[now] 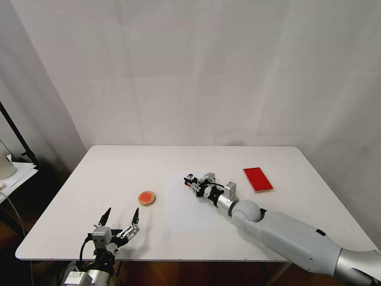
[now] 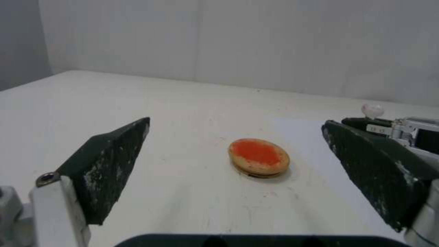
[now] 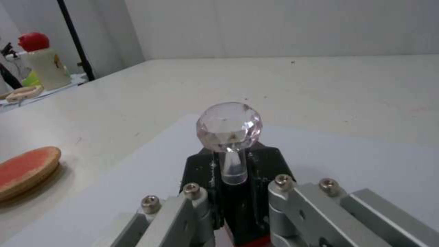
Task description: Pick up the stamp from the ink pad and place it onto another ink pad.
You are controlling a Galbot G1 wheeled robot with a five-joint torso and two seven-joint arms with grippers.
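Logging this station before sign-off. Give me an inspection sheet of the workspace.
Surface: white table, a pale sheet lying mid-table.
Job's things: stamp held upright in the right gripper above the sheet; red rectangular ink pad bare, on the table's right; round ink pad bare, left of the sheet.
Clutter: nothing seen on the table.
Grippers: right gripper shut on the stamp; left gripper open near the front edge, short of the round ink pad.
Cables: black cable at the left wrist.
Surroundings: white backdrop; side table with a red-capped bottle.
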